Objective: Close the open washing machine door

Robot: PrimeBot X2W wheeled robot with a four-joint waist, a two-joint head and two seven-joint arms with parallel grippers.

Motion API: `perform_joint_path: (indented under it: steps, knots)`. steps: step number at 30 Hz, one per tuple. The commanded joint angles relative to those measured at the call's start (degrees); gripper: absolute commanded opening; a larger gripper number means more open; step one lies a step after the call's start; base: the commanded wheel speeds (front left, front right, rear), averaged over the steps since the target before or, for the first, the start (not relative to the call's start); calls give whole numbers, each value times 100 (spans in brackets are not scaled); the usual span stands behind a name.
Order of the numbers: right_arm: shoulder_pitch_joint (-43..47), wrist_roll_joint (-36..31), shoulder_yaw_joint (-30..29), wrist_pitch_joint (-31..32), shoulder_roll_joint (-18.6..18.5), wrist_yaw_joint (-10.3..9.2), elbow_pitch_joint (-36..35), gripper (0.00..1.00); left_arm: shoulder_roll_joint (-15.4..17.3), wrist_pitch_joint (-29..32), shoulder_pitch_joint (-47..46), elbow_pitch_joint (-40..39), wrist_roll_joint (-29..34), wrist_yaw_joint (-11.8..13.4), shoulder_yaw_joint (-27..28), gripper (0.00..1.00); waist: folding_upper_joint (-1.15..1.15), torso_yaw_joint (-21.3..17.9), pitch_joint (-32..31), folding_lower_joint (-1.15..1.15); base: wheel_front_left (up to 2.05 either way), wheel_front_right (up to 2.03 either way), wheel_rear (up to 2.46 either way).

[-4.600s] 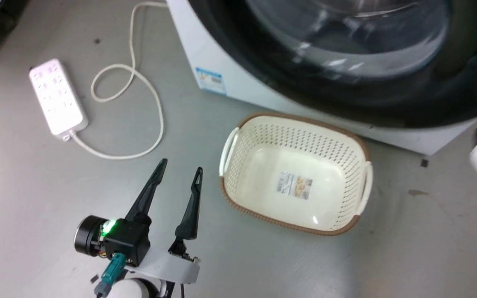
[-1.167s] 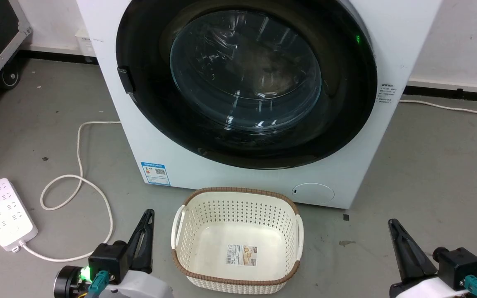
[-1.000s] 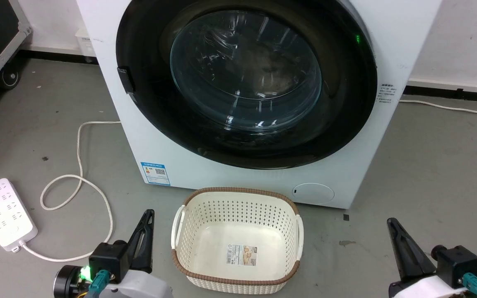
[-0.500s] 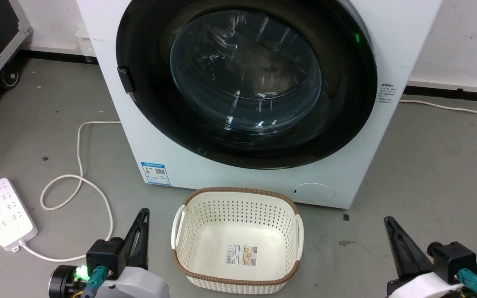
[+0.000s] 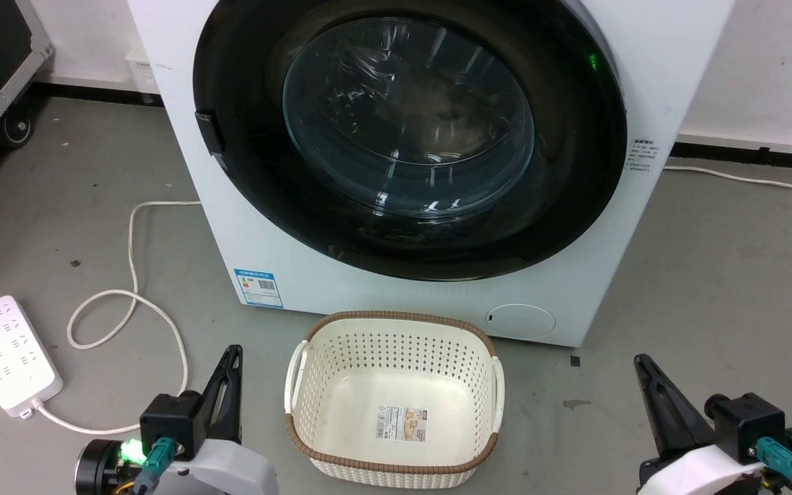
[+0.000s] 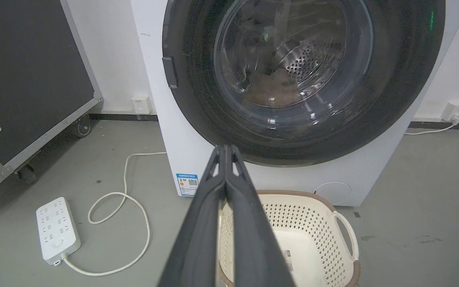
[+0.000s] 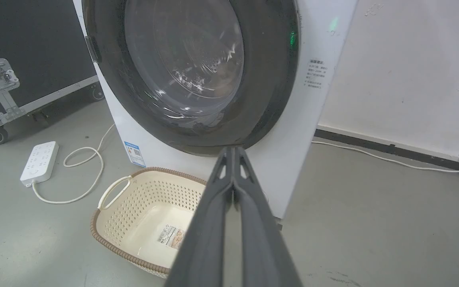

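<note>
Sitting flat against the front of the white machine (image 5: pixel 265 234), the door (image 5: pixel 410 137) looks shut and covers most of that face, its glass bowl at centre. The left gripper (image 5: pixel 232 354) is low at the head view's lower left, fingers pressed together tip to tip (image 6: pixel 224 150), holding nothing, well apart from the door. The right gripper (image 5: pixel 640 361) is at the lower right in the same state: closed (image 7: pixel 233 150), empty. The basket (image 5: pixel 396 318) is on the floor (image 5: pixel 712 275) between the grippers, just before the machine. The power strip (image 5: pixel 7 357) lies far left, with its cable (image 5: pixel 131 275) looping toward the machine.
</note>
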Motion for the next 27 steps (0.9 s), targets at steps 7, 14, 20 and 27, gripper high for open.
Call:
perform_joint_path:
  steps: [7, 14, 20, 27]
  knots:
    - [-113, -58, 37, 110, 33, -3, -84, 0, -7, 103, -24, -68, 82, 67, 39, 0, 0, 3, 0, 0, 0, 0, 0]
    - [-137, -83, 57, 190, 36, -3, -116, 0, -9, 185, -26, -107, 112, 102, 63, 0, 0, 5, 0, 0, 0, 0, 0]
    - [-157, -104, 74, 260, 38, -4, -144, 0, -11, 255, -28, -140, 138, 132, 84, 0, 0, 6, 1, 0, 0, 0, 0]
    - [-178, -126, 91, 329, 41, -4, -172, 0, -13, 326, -30, -173, 163, 162, 105, 0, 0, 8, 1, 0, 0, 0, 0]
